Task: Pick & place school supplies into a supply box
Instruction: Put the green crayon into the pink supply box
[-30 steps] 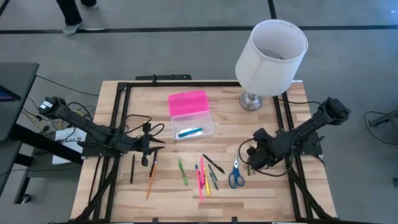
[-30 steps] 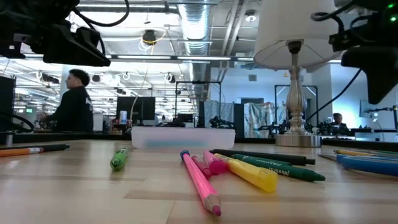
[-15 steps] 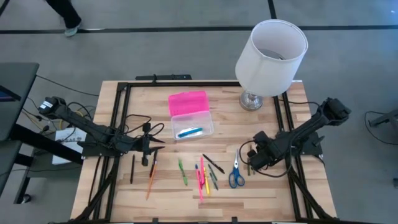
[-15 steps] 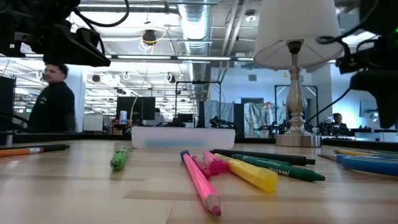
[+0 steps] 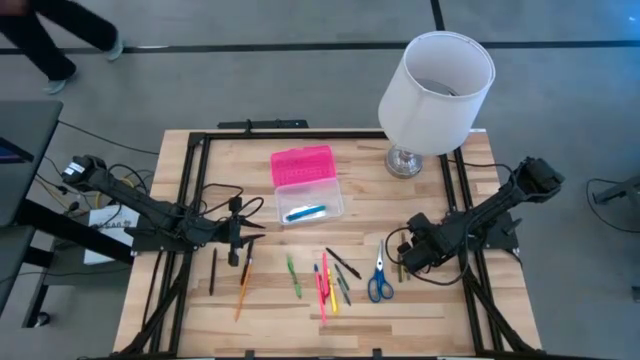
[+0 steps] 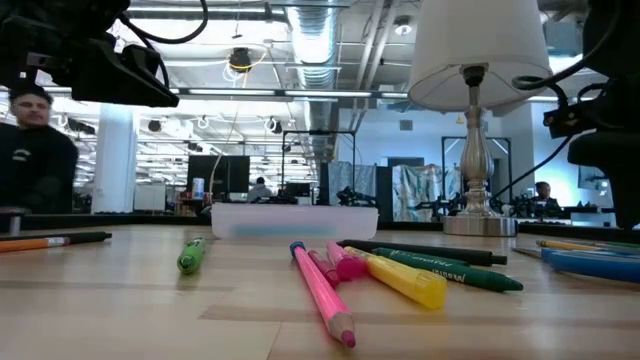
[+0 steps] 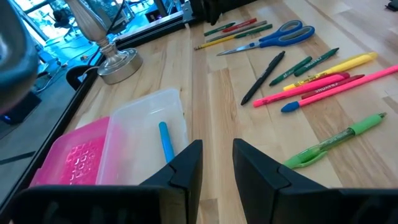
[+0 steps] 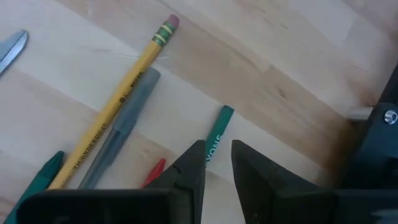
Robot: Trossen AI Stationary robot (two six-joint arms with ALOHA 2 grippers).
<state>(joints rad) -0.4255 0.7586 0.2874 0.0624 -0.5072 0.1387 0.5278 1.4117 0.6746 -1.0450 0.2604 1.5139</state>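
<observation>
Planks of pale wood make up the table point(image 5: 200, 160), framed by black rails, on a grey floor; beyond it the low view shows a bright open workshop with ducts overhead and a person point(image 6: 35, 150) at the far left. One white-shaded lamp point(image 5: 436, 92) stands on a silver foot at the table's far right corner.

One supply box point(image 5: 305, 198) sits near the table's middle, its long axis running left to right; its pink lid point(image 5: 301, 164) lies flat behind the clear base, and one blue pen point(image 5: 304, 213) lies inside, along the box's length.

Loose school supplies lie nearer the front edge, mostly pointing front to back. On the left are three: a dark pen point(image 5: 212, 271), a dark-and-red one point(image 5: 248, 264) just beside the left gripper, and an orange pencil point(image 5: 241, 298). A single green pen point(image 5: 294, 276) lies alone in the middle. To its right a tight cluster holds pink, yellow, green and dark sticks point(image 5: 329, 284), about six, though I cannot count them surely. One pair of blue-handled scissors point(image 5: 379, 280) lies right of them, blades pointing away from the front edge. Under the right gripper lie a yellow pencil point(image 8: 118, 99), a grey pen point(image 8: 124, 121), a green marker point(image 8: 217, 137) and tips of two more.

Left gripper point(image 5: 234, 243) hovers left of the box, fingers point(image 7: 186, 171) narrowly apart and holding nothing. Right gripper point(image 5: 408, 262) hangs just right of the scissors, fingers point(image 8: 193, 168) narrowly parted above the green marker, gripping nothing.
</observation>
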